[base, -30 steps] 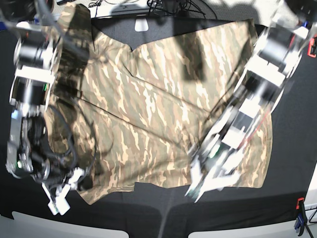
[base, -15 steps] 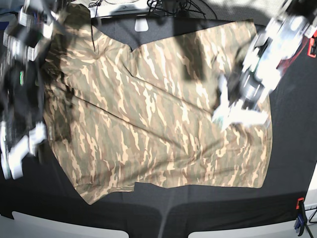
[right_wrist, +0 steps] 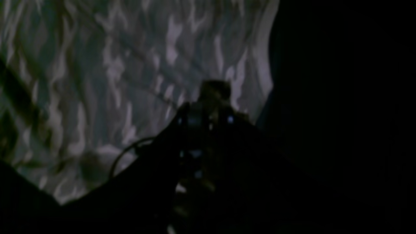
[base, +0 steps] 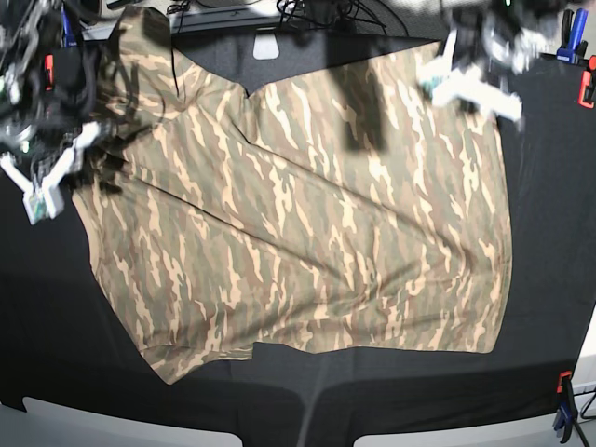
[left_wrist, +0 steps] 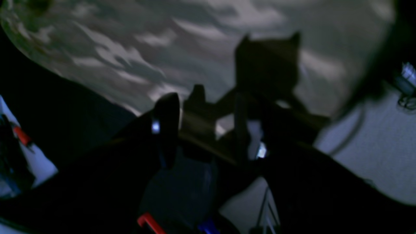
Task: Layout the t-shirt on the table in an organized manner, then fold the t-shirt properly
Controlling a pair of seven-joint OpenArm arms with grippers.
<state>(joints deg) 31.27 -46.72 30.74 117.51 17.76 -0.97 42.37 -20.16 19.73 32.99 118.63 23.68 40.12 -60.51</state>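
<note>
The camouflage t-shirt (base: 307, 205) lies spread flat on the black table (base: 549, 279), collar toward the far left and hem toward the right. My left gripper (base: 466, 84) hovers blurred over the shirt's far right corner. In the left wrist view this left gripper (left_wrist: 208, 107) stands open with nothing between its dark fingers, and the t-shirt (left_wrist: 195, 48) lies beyond them. My right gripper (base: 45, 191) hangs beside the shirt's left edge. The right wrist view is dim: the right gripper (right_wrist: 213, 94) has its fingers drawn together, empty, above the t-shirt (right_wrist: 113, 81).
A blue clamp (base: 570, 23) and an orange clamp (base: 588, 88) sit at the far right table edge, and another clamp (base: 563, 400) at the near right. Cables (base: 317, 11) and a white block (base: 266, 47) lie along the far edge.
Both arms have pulled up and back from the shirt's near corners toward the far side, the left to the far right, the right to the far left. The shirt stays flat.
</note>
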